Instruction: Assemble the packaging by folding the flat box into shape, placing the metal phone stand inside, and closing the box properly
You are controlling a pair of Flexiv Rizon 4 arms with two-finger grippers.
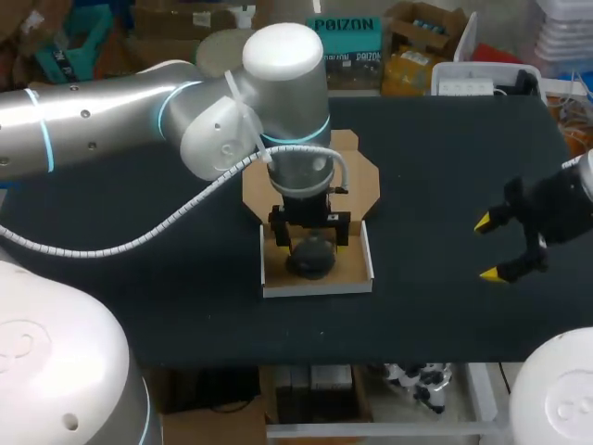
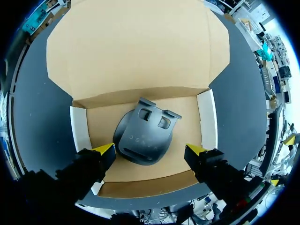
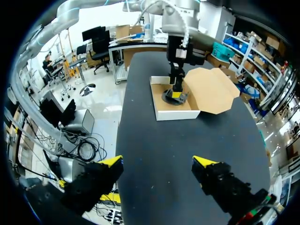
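ok, dark grey metal phone stand (image 2: 143, 138) lies inside the open brown cardboard box (image 2: 206, 117). our left gripper (image 2: 150, 150) hangs over it, fingers apart; our right gripper (image 3: 158, 161), also spread, well aside.

Brown box (image 2: 140, 70), dark grey stand (image 2: 143, 136), black table (image 1: 445, 185).

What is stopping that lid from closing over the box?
The open left gripper sits over the stand inside the box, so it blocks the path of the lid. Nothing else visible does.
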